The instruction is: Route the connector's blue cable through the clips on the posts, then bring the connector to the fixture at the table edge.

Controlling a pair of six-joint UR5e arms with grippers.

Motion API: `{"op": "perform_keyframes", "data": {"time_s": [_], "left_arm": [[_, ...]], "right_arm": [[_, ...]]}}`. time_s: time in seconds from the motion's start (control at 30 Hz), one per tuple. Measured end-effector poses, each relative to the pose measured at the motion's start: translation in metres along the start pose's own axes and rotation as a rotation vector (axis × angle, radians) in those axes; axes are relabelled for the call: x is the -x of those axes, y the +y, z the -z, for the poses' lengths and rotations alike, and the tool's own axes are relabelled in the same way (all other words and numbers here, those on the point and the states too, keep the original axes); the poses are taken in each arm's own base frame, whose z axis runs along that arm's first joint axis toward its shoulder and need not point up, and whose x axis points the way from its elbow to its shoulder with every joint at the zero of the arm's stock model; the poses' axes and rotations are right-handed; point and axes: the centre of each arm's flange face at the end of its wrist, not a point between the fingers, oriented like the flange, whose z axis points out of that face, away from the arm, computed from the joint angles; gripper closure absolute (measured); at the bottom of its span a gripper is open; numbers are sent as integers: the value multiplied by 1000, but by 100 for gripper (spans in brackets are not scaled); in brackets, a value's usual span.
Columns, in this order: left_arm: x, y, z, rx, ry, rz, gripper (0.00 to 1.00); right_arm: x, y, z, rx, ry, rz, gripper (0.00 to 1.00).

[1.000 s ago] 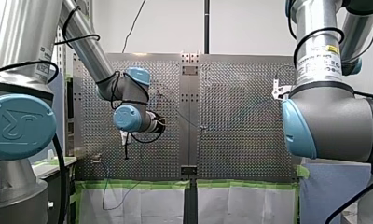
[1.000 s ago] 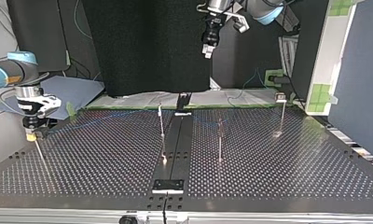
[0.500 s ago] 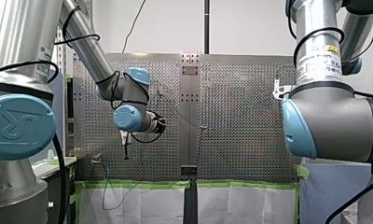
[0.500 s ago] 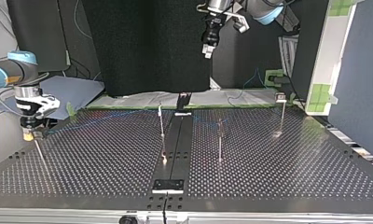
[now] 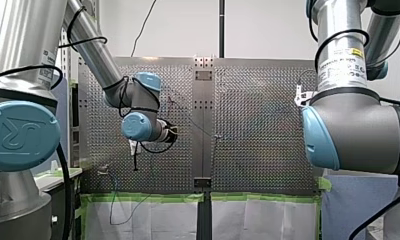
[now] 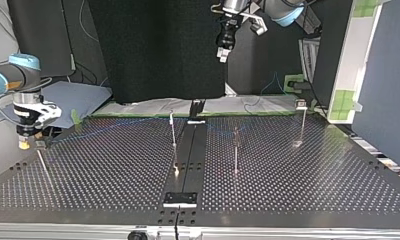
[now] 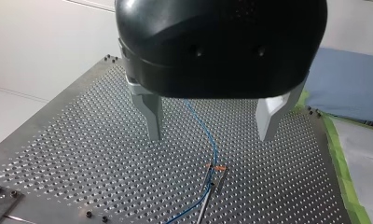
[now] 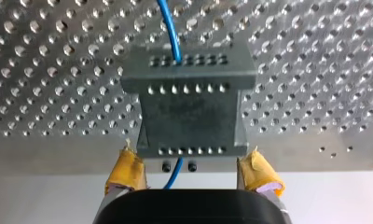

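In the right wrist view a dark grey block (image 8: pixel 189 112) sits at the perforated table's edge, with the blue cable (image 8: pixel 169 28) running into it and out under it. My right gripper (image 8: pixel 192 171) hangs over the block, yellow pads (image 8: pixel 126 169) open and apart from it, holding nothing. At the top view's left my right gripper (image 6: pixel 24 144) stands just off the table edge. My left gripper (image 7: pixel 212 128), open with bare metal fingers (image 7: pixel 153 119), hovers high over the blue cable (image 7: pixel 211 140) and a clip post (image 7: pixel 216 169). In the top view my left gripper (image 6: pixel 222 54) is well above the table.
Thin posts (image 6: pixel 173 131) (image 6: pixel 235 150) (image 6: pixel 302 125) stand on the perforated table (image 6: pixel 308 185), and a black rail (image 6: pixel 188 160) runs down its middle. The blue cable (image 6: pixel 138 121) stretches faintly across the far side. Green tape (image 5: pixel 148 197) lines the near edge in the front view.
My right gripper has drifted toward the top view's left, away from the table edge and the block. My left arm has not moved.
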Motion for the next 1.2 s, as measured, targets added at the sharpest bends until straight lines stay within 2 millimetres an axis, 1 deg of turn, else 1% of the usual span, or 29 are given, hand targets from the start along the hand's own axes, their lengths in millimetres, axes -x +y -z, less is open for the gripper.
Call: {"op": "perform_keyframes", "data": {"time_s": [0.37,0.8,1.03,1.2], "left_arm": [[0,0,0,-2,0,0,2],[0,0,0,0,1,0,2],[0,0,0,1,2,-1,2],[0,0,0,0,2,0,2]], "right_arm": [[1,6,2,67,-15,1,2],[4,10,10,152,-47,3,2],[-7,6,24,155,-14,5,2],[-19,-3,36,136,26,7,2]]}}
